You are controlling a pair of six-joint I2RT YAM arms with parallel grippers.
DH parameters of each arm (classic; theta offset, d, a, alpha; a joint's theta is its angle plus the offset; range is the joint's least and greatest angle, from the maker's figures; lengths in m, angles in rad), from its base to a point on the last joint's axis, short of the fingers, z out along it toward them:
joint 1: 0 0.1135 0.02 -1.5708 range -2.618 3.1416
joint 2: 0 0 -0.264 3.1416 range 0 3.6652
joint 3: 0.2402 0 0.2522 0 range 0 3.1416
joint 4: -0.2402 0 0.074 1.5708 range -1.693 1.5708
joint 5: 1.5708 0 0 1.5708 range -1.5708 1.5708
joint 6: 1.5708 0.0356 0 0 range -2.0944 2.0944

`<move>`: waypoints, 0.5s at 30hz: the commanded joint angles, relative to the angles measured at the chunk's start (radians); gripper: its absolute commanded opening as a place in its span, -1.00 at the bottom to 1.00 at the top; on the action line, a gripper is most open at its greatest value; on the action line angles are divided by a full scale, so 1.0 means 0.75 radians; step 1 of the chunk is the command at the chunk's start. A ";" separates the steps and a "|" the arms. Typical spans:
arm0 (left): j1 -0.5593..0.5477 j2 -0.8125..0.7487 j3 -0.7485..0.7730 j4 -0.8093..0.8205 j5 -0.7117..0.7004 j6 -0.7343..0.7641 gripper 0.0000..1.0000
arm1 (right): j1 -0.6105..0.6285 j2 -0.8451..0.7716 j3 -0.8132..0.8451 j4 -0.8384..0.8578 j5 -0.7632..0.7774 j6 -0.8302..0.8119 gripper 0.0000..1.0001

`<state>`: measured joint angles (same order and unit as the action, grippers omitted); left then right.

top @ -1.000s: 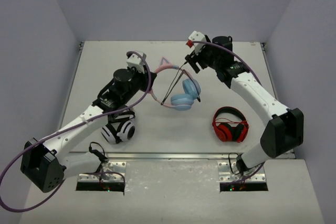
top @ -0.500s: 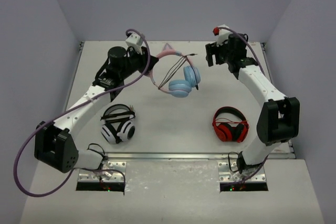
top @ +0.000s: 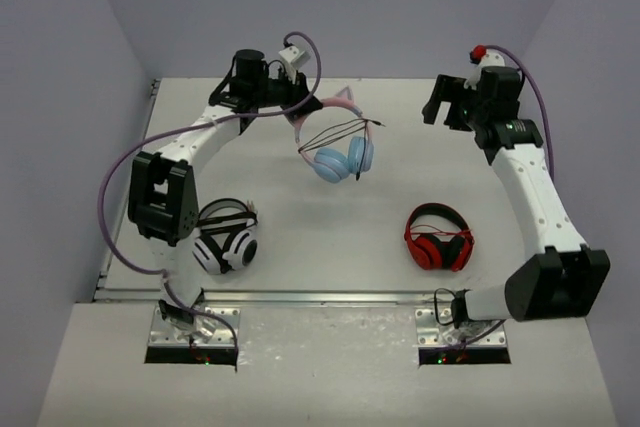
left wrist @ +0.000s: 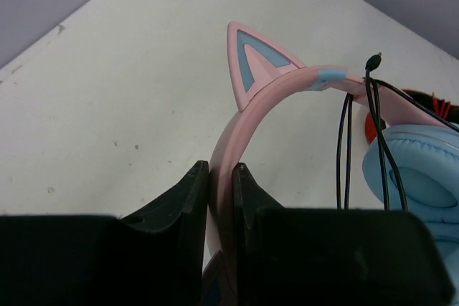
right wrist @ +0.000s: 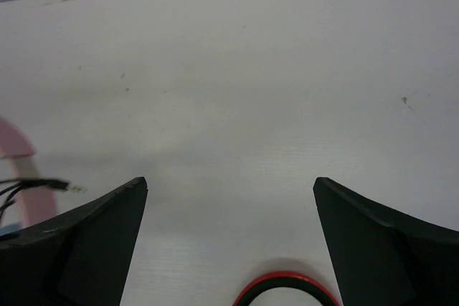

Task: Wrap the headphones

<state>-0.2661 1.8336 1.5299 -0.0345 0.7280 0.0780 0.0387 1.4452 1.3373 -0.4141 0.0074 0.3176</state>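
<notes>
The headphones (top: pixel 338 152), with light blue earcups and a pink cat-ear headband, hang lifted over the back middle of the table. The thin black cable (top: pixel 340 131) loops across the headband, its plug sticking out to the right. My left gripper (top: pixel 298 109) is shut on the pink headband (left wrist: pixel 247 116), just below a cat ear (left wrist: pixel 254 59); the cable (left wrist: pixel 346 148) and a blue earcup (left wrist: pixel 419 173) show to the right. My right gripper (top: pixel 441 109) is open and empty, apart to the right of the headphones. In the right wrist view it (right wrist: pixel 229 185) frames bare table, with the plug (right wrist: pixel 54 184) at far left.
Black-and-white striped headphones (top: pixel 225 239) lie at the front left by my left arm's base. Red-and-black headphones (top: pixel 438 237) lie at the front right; their rim (right wrist: pixel 287 286) shows below my right gripper. Grey walls close in the table's back and sides.
My left arm swung toward the back, carrying the headphones along. My right gripper drew away to the right, opening wider.
</notes>
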 commanded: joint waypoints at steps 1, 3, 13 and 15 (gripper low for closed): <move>0.040 0.183 0.224 -0.223 0.281 0.164 -0.97 | 0.008 -0.190 -0.106 -0.047 -0.220 0.074 0.98; 0.050 0.334 0.381 -0.376 0.334 0.284 -0.96 | 0.010 -0.312 -0.220 -0.023 -0.274 0.074 0.98; 0.062 0.799 0.797 -0.582 0.477 0.440 -0.92 | 0.014 -0.667 -0.535 -0.012 -0.435 0.031 0.98; 0.062 0.830 0.832 -0.629 0.486 0.467 -0.83 | 0.016 -0.687 -0.580 -0.014 -0.462 0.031 0.98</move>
<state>-0.2256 2.4695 2.0689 -0.4683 0.9707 0.4019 0.0483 0.9577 0.9321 -0.4500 -0.2859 0.3523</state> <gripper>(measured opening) 0.141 0.992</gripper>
